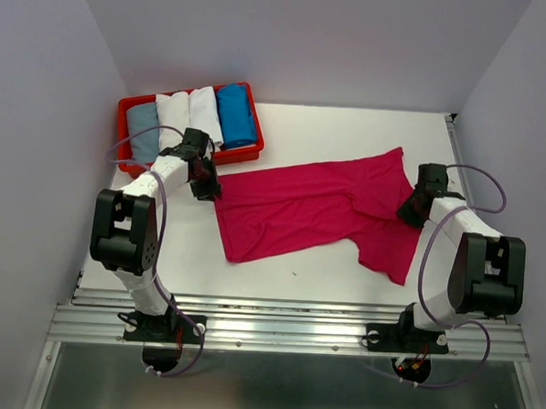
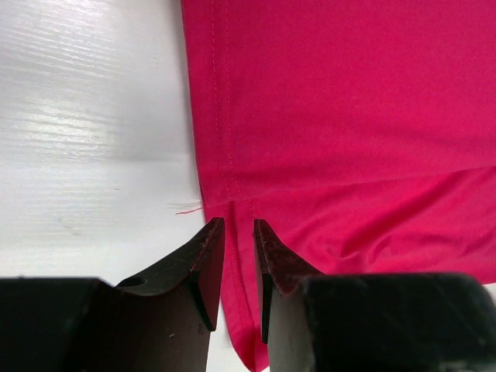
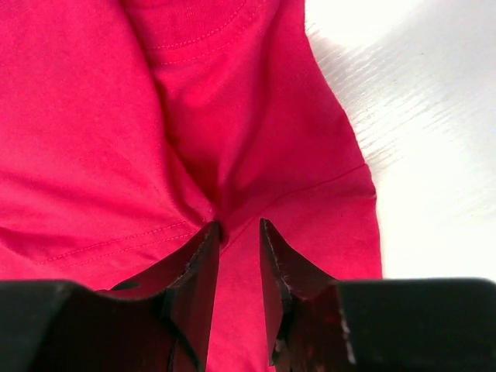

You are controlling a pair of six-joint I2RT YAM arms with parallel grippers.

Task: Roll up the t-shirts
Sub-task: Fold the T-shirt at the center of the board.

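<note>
A bright magenta t-shirt [image 1: 309,206] lies partly folded across the middle of the table, its far side turned over onto the rest, hem end to the left and sleeves to the right. My left gripper [image 1: 205,184] is down at the hem's far corner. In the left wrist view its jaws [image 2: 239,225] stand slightly apart, with the stitched hem of the shirt [image 2: 349,116] running under the gap. My right gripper [image 1: 410,212] rests at the sleeve end. Seen from the right wrist, it [image 3: 239,226] is open over the shirt [image 3: 93,116], and the cloth puckers at the left fingertip [image 3: 208,232].
At the back left a red tray [image 1: 239,154] holds several rolled tees: a grey-blue one [image 1: 142,129], two white ones [image 1: 174,117] [image 1: 205,114] and a blue one [image 1: 235,114]. Walls close in on both sides and the back.
</note>
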